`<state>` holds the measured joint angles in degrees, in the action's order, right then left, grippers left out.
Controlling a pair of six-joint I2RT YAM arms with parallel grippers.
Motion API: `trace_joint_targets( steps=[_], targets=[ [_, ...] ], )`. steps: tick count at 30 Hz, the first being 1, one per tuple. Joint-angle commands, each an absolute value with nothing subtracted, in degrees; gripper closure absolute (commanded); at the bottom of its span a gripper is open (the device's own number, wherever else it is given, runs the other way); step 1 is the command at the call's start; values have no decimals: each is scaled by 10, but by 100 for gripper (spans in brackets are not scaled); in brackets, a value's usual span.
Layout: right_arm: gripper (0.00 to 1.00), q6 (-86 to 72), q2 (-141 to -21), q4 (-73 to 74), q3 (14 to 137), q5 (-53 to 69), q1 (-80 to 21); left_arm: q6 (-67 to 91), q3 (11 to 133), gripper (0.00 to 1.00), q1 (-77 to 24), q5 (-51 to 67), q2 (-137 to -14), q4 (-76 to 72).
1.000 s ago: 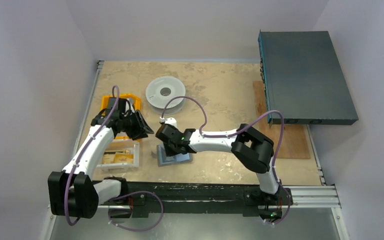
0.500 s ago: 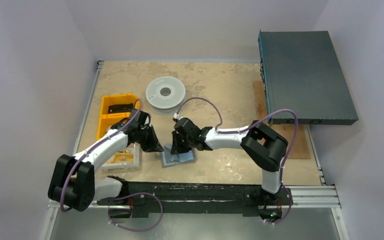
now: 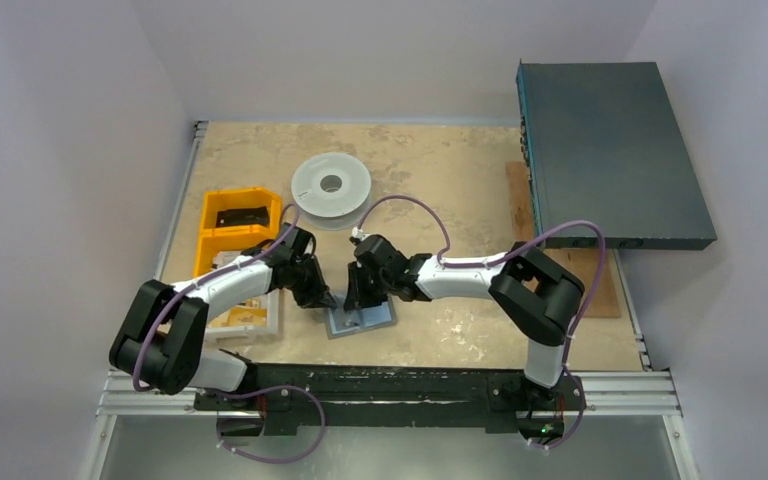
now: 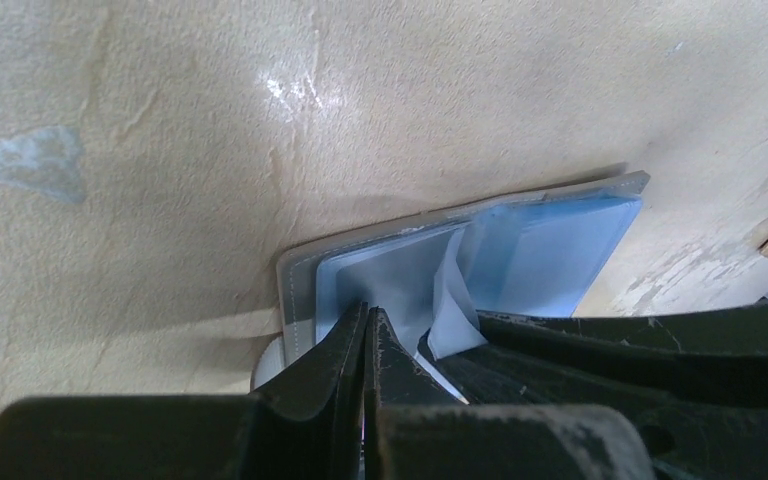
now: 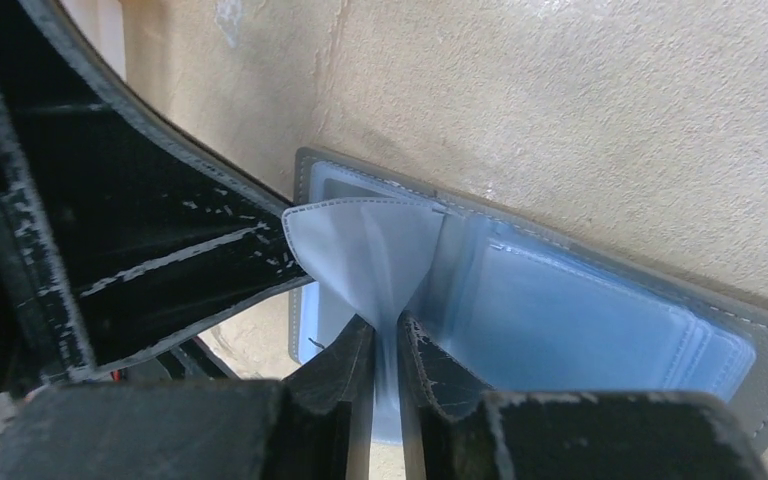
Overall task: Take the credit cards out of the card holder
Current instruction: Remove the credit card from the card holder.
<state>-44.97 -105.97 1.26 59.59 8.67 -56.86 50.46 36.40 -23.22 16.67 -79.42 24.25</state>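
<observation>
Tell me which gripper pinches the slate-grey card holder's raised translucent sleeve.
The right gripper: its jaws clamp that sleeve; the left gripper is shut beside it.

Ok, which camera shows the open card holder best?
Right wrist: the card holder lies open, with a clear sleeve pinched in the right gripper. Left wrist shows one end, partly behind the left gripper. Top shows it small, between the two grippers.
</observation>
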Motion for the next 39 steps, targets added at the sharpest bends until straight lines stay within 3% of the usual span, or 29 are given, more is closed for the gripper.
trace_joint_targets(
  steps=[1, 10, 15, 26, 39],
  targets=[
    [86, -446, -1021, 5, 599, 95, -568, 520, 359, 100, -238, 153, -804, 209],
    [58, -437, -995, 34, 610, 77, -568, 521, 360, 100, -239, 157, -803, 200],
    [50, -436, -987, 57, 614, 59, -568, 519, 366, 100, -247, 163, -801, 199],
    [49, -445, -920, 137, 599, -41, -566, 519, 418, 100, -292, 146, -785, 231],
    [51, -464, -854, 178, 550, -104, -555, 538, 501, 99, -338, 177, -915, 192]
  ],
)
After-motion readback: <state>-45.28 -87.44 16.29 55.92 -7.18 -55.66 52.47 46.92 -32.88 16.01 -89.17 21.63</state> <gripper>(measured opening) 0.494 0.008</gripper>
